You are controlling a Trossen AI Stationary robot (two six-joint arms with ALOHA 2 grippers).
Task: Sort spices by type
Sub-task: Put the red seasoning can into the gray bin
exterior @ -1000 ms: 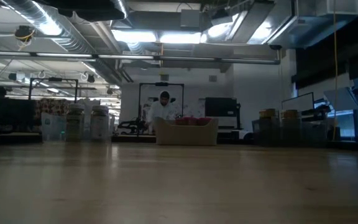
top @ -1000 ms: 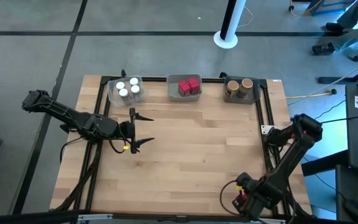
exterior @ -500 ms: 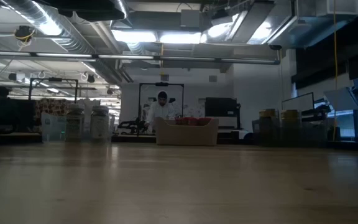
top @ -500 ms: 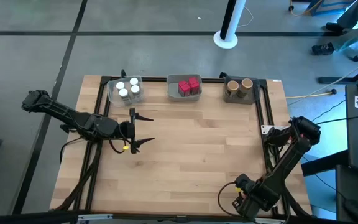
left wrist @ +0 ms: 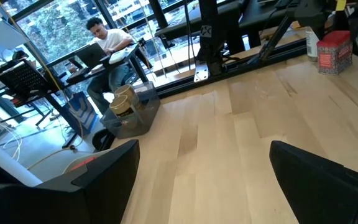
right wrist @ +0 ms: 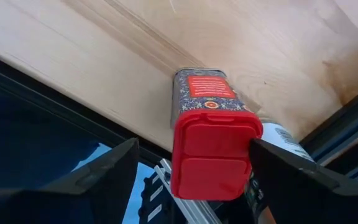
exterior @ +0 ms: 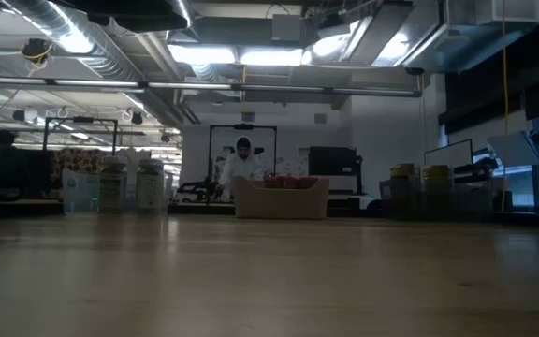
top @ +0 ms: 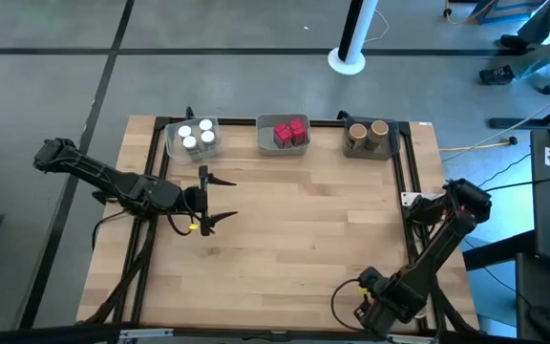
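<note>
Three trays stand along the table's far edge: white-capped jars (top: 196, 139), red packets (top: 291, 132) and tan jars (top: 369, 134). A further red-capped packet (right wrist: 211, 146) stands upright at the table's near right corner, also seen as the packet (left wrist: 334, 51) in the left wrist view. My right gripper (right wrist: 194, 155) hangs over it, open and pointing down, with one finger on each side of the cap. A pale labelled jar (right wrist: 277, 134) stands right behind the packet. My left gripper (top: 205, 201) waits open over the table's left part. My right gripper has one finger (right wrist: 297, 180) close against the side of the packet's red cap (right wrist: 246, 143); whether it touches, I cannot tell. The other finger stands clear of the cap. The packet stands upright on the table.
The black frame rail (right wrist: 73, 106) runs along the table's edge just beside the packet. Bare wood (top: 294, 229) lies between the trays and the near edge. People sit at desks in the room beyond the table.
</note>
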